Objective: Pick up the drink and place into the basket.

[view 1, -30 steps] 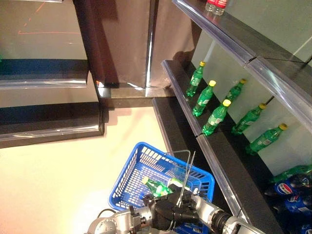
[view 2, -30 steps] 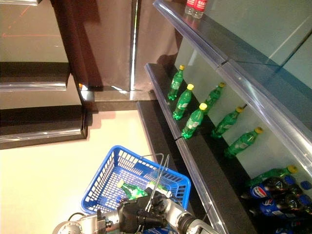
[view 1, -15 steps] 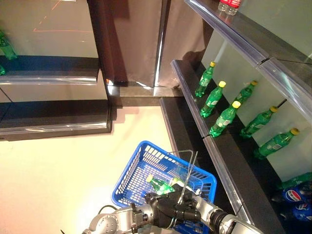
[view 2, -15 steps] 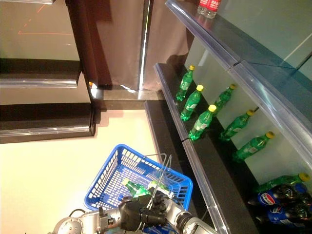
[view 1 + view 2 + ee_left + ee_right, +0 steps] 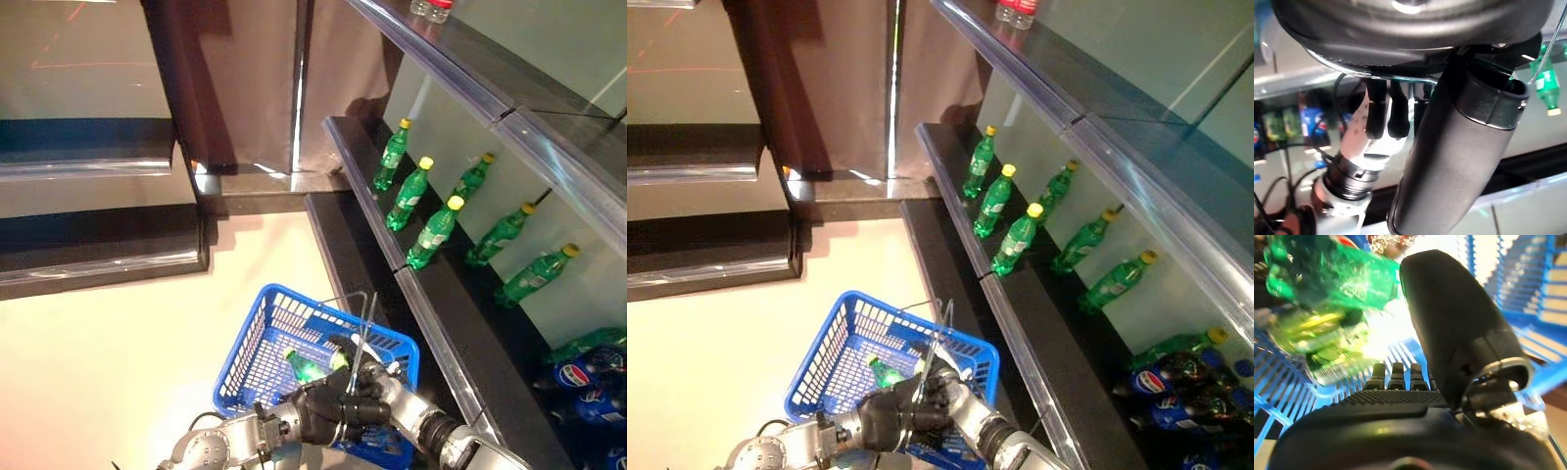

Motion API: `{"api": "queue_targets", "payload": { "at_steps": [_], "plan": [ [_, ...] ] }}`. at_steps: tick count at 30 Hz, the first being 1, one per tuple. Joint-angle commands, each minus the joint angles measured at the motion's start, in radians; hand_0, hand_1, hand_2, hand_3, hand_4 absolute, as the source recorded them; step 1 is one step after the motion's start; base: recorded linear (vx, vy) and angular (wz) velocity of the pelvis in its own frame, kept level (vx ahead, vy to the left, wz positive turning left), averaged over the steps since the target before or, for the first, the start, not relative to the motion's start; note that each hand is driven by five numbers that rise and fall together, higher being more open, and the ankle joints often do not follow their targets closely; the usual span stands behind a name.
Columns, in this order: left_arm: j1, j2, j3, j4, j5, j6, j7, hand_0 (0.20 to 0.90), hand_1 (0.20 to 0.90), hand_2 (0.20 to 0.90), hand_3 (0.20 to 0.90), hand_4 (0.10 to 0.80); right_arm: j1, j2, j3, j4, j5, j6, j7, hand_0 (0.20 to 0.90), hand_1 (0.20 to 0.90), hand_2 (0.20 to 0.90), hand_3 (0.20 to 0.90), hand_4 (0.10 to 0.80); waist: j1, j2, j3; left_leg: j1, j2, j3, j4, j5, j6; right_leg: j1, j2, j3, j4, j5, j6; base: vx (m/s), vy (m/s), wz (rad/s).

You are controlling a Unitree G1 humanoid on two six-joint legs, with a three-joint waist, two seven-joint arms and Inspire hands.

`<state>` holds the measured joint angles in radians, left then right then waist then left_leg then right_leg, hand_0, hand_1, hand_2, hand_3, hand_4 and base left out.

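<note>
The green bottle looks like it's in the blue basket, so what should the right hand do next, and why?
Probably lift the right hand up out of the blue basket. The green bottle already lies inside it, the hand's fingers look straight and off the bottle, and the left hand holds the wire handle.

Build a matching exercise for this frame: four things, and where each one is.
Things:
1. basket
2. green bottle
3. cola bottles
4. left hand

Places:
A. lying inside the basket
B. on the lower shelf, at the right edge of the eye views
C. at the basket's wire handles
D. hanging above the floor beside the shelf

Pairs: 1-D, 2-A, 3-B, 4-C
</note>
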<state>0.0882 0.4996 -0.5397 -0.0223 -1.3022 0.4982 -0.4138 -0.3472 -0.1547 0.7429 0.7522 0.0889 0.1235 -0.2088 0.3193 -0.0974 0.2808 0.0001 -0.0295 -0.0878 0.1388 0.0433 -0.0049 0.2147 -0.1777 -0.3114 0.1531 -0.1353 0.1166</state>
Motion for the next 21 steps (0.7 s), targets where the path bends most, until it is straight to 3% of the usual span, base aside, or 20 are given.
{"api": "queue_targets", "payload": {
  "at_steps": [1, 8, 13, 16, 21],
  "plan": [
    [0.046, -0.21, -0.015, -0.416, -0.194, -0.131, -0.132, 0.3, 0.3, 0.3, 0.2, 0.1, -0.005, -0.011, -0.039, -0.17, -0.027, -0.004, -0.056, 0.9, 0.9, 0.9, 0.9, 0.8, -0.028, 0.005, -0.134, 0.075, 0.099, 0.039, 0.034, -0.05, -0.038, -0.046, -0.071, 0.022, -0.071, 0.241, 0.091, -0.104, 0.029, -0.07],
    [0.095, -0.214, 0.134, -0.423, -0.154, -0.238, -0.077, 0.3, 0.3, 0.3, 0.2, 0.1, 0.153, -0.15, -0.134, -0.47, -0.112, 0.033, -0.017, 0.9, 0.9, 0.9, 0.9, 0.8, -0.084, 0.023, -0.147, 0.102, 0.12, 0.087, -0.028, -0.032, -0.045, -0.049, -0.067, 0.054, -0.096, 0.232, 0.079, -0.159, 0.067, -0.22],
    [0.113, -0.225, 0.277, -0.374, -0.11, -0.335, -0.065, 0.3, 0.3, 0.3, 0.2, 0.1, 0.287, -0.226, -0.262, -0.65, -0.189, 0.031, 0.078, 0.9, 0.9, 0.9, 0.9, 0.8, -0.143, 0.035, -0.168, 0.117, 0.129, 0.128, -0.076, -0.008, -0.056, -0.061, -0.065, 0.083, -0.113, 0.227, 0.064, -0.165, 0.082, -0.22],
    [0.107, -0.236, 0.346, -0.311, -0.099, -0.384, -0.067, 0.3, 0.3, 0.3, 0.2, 0.1, 0.361, -0.258, -0.334, -0.711, -0.208, -0.011, 0.113, 0.9, 0.9, 0.9, 0.9, 0.8, -0.179, 0.043, -0.179, 0.123, 0.137, 0.15, -0.097, -0.002, -0.064, -0.07, -0.062, 0.099, -0.12, 0.225, 0.055, -0.163, 0.061, -0.2],
    [0.091, -0.251, 0.373, -0.208, -0.054, -0.481, -0.04, 0.3, 0.3, 0.3, 0.2, 0.1, 0.406, -0.257, -0.386, -0.758, -0.14, -0.092, 0.099, 0.9, 0.9, 0.9, 0.9, 0.8, -0.214, 0.057, -0.188, 0.131, 0.143, 0.165, -0.133, 0.006, -0.074, -0.082, -0.053, 0.115, -0.124, 0.217, 0.046, -0.15, 0.039, -0.08]
  ]
}}
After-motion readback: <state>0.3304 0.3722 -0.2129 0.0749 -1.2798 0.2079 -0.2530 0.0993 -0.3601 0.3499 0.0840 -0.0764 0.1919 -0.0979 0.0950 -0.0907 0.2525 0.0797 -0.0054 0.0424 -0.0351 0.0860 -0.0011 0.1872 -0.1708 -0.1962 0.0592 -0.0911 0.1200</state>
